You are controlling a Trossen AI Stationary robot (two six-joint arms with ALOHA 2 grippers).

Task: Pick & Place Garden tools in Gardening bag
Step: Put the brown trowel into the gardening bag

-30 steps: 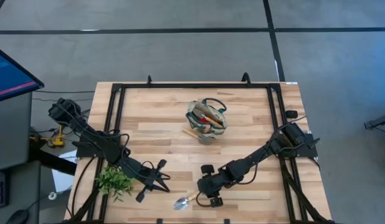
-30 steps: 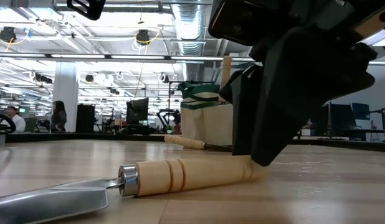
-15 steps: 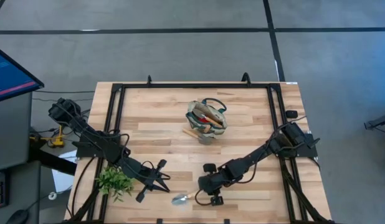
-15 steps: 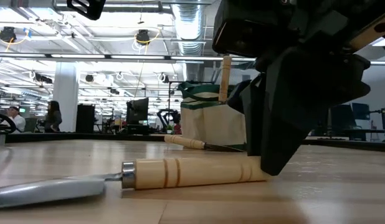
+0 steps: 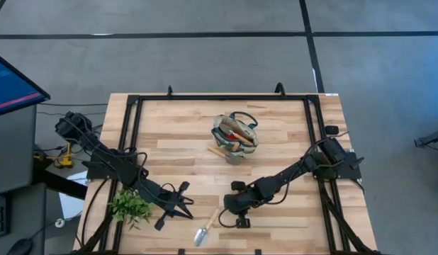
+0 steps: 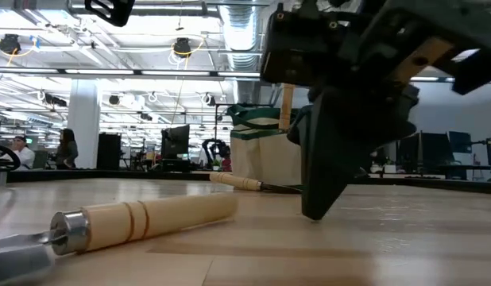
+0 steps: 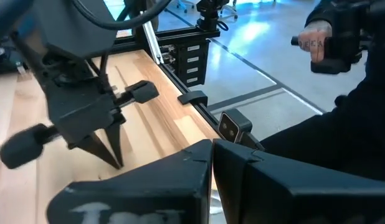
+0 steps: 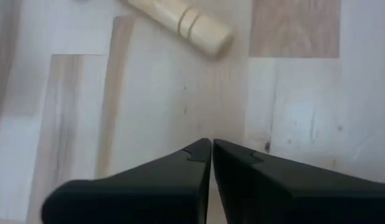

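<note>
- Right hand is down at the near middle of the desk, fingers clenched together on nothing, tips on the wood.
- The trowel lies loose just beside it, wooden handle end near the fingertips, silver blade toward the desk's near edge.
- Left hand is raised and clenched too, empty, next to the green plant.
- Farther out, the bag stands mid-desk with tools inside; another tool lies against its base.
</note>
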